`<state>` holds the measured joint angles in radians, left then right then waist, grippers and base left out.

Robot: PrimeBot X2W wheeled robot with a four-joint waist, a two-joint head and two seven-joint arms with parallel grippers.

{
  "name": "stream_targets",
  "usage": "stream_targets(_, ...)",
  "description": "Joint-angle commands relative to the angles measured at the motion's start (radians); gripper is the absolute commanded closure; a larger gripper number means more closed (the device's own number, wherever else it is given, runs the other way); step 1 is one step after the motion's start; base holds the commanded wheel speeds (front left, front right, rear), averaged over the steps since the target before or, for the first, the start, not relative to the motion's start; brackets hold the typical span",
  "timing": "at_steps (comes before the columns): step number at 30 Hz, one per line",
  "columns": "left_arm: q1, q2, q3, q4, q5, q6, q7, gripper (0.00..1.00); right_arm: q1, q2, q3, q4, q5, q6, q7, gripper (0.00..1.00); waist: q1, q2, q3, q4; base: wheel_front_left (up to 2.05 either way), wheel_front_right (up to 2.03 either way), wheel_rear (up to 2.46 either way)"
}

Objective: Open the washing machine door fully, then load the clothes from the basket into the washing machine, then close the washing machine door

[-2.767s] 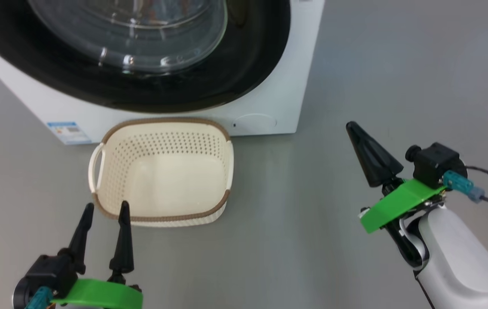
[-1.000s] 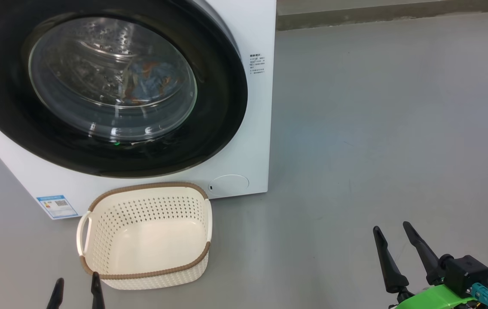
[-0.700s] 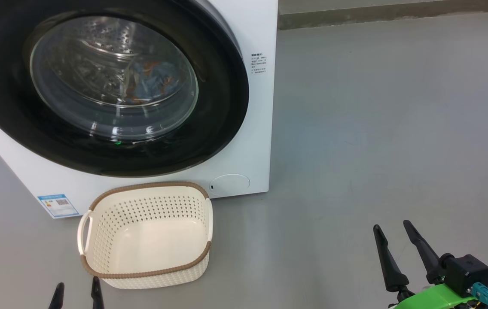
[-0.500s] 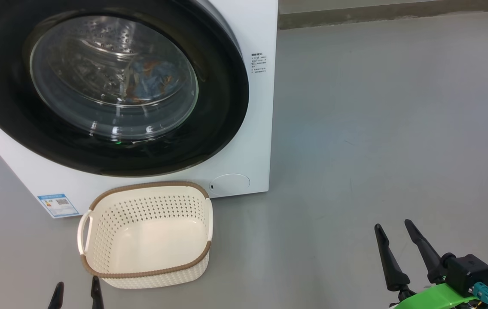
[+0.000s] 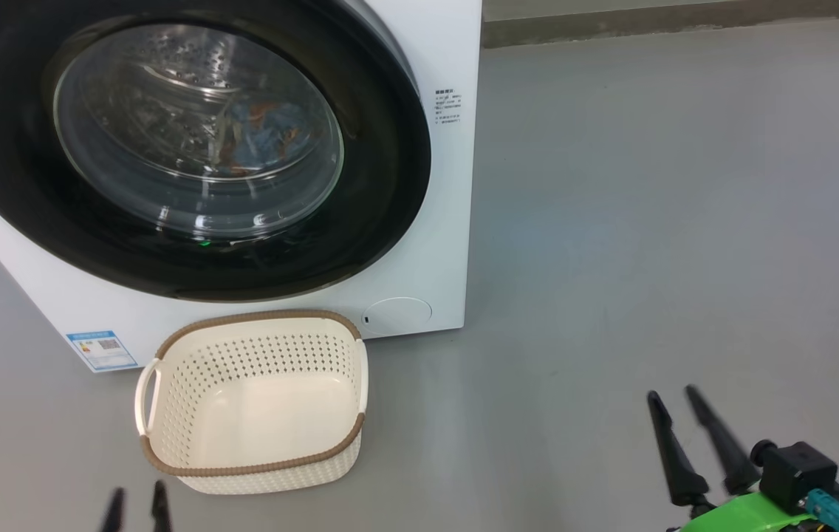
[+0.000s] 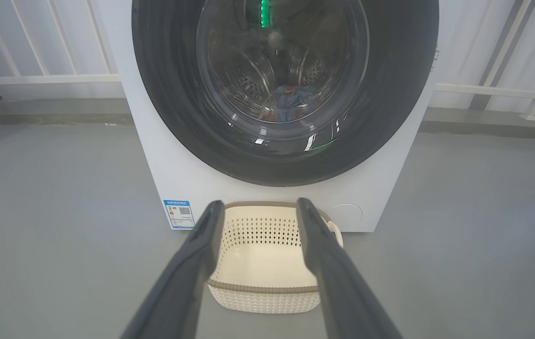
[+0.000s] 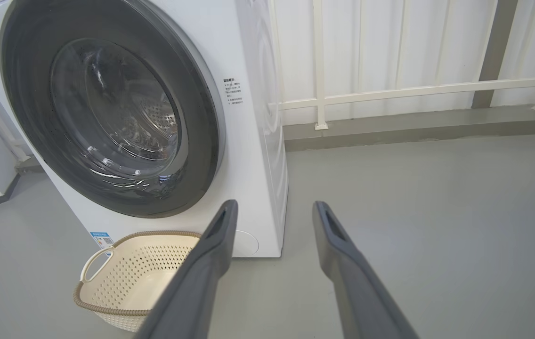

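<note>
Glossy black round door [image 5: 390, 185] shut on big white washing machine [image 5: 449, 222], blue-and-orange clothes [image 5: 264, 133] behind its glass — cream perforated basket [image 5: 257, 319] just in front. Parted and empty — left tool [image 5: 139, 489], right tool [image 5: 672, 393].

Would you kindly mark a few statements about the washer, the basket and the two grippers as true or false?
1. The door is shut. True.
2. The basket holds the clothes. False: it is empty, and the clothes lie inside the washer, seen through the door.
3. The basket stands on the floor in front of the washer. True.
4. The right gripper grips the basket. False: its fingers are apart, hold nothing and are well off to the basket's right.
5. The left gripper holds nothing. True.
</note>
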<state>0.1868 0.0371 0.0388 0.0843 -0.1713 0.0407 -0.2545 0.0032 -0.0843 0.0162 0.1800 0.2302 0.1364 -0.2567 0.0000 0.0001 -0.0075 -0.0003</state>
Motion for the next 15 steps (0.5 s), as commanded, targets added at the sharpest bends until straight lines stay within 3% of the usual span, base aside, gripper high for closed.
stream_targets(1, -0.001, -0.001, 0.0, 0.006, -0.002, 0.0, 0.001, 1.0, 0.0, 0.0, 0.001, 0.005, 0.002, 0.0, 0.001, 1.0, 0.0, -0.0001, 0.0, 0.0, 0.0, 0.0, 0.0)
stream_targets(9, -0.02, -0.003, 0.006, 0.029, -0.083, -0.01, 0.026, 1.0, -0.003, 0.002, -0.004, 0.019, 0.081, 0.0, 0.021, 1.0, 0.002, -0.0001, -0.002, 0.0, 0.0, 0.0, 0.0)
stream_targets(15, -0.032, -0.003, 0.008, 0.035, -0.152, -0.018, 0.041, 1.0, -0.01, 0.003, -0.01, 0.023, 0.148, -0.001, 0.038, 1.0, 0.0001, -0.0001, 0.001, 0.0, 0.0, 0.0, 0.0)
